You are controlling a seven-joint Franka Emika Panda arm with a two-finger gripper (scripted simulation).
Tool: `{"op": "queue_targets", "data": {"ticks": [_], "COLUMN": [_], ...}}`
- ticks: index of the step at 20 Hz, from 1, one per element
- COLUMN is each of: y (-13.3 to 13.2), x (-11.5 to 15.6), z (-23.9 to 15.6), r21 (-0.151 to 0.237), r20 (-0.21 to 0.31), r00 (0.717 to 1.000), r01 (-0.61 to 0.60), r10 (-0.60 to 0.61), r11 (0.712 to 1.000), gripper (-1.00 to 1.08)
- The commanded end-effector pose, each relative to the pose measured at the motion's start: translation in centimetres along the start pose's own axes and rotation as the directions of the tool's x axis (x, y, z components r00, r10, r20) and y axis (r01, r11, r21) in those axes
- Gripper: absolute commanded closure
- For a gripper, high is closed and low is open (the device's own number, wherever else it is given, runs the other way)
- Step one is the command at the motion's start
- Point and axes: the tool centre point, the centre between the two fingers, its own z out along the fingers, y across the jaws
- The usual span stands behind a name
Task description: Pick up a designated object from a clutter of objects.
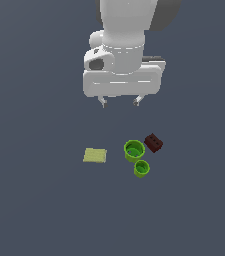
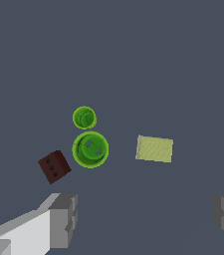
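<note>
The designated object, a small dark reddish-brown block (image 1: 154,143) (image 2: 54,166) with tiny holes on top, lies at the exterior view's right end of the clutter, just beside the larger green cup (image 1: 134,150) (image 2: 90,149). A smaller green cup (image 1: 142,168) (image 2: 84,118) stands close to the larger one. The flat yellow-green square (image 1: 95,155) (image 2: 154,149) lies apart, toward the exterior view's left. My gripper (image 1: 119,102) (image 2: 144,215) hangs open well above the floor, high over the items and holding nothing. Its two fingers are spread wide.
A plain dark grey floor (image 1: 39,205) surrounds the small group of items. The white arm body (image 1: 124,55) fills the upper middle of the exterior view.
</note>
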Motion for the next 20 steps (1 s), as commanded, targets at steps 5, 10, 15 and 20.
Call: {"op": "queue_targets", "data": {"ticks": [5,10,15,20], "y": [0.1,-0.7,-2.4,-5.1], "x": [0.0,0.2,0.4,0.5], "z": [-0.1,1.0,3.7,7.9], "r21": [0.0,-0.005,-0.014,-0.023], "r20": [0.0,0.003,0.01,0.021], "r00": [1.0,1.0,0.998,0.989], "r01": [-0.001,0.02,0.068,0.145], "r10": [0.001,-0.02,-0.067,-0.145], "r11": [1.0,1.0,0.998,0.989], "gripper": [-0.92,-0.92,-0.92,-0.92]}}
